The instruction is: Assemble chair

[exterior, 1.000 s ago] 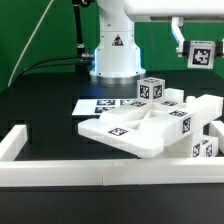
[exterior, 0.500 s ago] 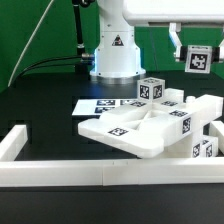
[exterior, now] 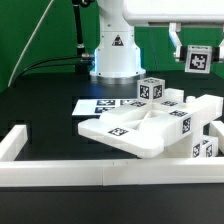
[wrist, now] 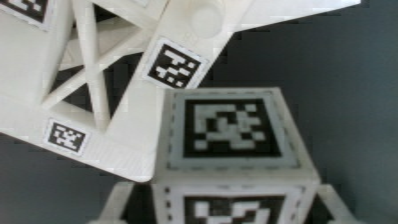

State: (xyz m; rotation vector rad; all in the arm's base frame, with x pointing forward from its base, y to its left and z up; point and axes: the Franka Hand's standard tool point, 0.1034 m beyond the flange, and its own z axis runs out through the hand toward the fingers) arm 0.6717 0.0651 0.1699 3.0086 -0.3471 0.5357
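And here's the picture: the chair pieces point(exterior: 150, 122) sit bunched on the black table point(exterior: 40, 95), filling the exterior view from centre out to about four o'clock, hard up against the low white border rail point(exterior: 60, 174) that runs along six o'clock. A broad flat panel point(exterior: 125, 128) tilts on top of the pile, a small tagged cube point(exterior: 151, 89) perches at its far edge, and more tagged blocks peek out at the four o'clock corner. Just behind them, flat on the table, lies the marker board point(exterior: 95, 104). Up at two o'clock the gripper point(exterior: 197, 52) hangs high above the heap, well apart from it, with a tagged white block point(exterior: 199, 57) in between its dark fingers point(exterior: 176, 45); it looks to be carrying that block, though the far finger is hidden and the grip itself can't be confirmed from here. The wrist view shows that tagged block close up, and beyond it a barred frame point(wrist: 89, 70) with diagonal struts. On handling, my read is these parts are rigid, light moulded plastic, smooth and a bit slippery, so a pinch across two flat parallel faces is the safe hold. Avoid the thin struts of the frame, which look the likeliest to flex or twist in the grasp. The pile also looks loosely stacked, so a nudge could shift it.
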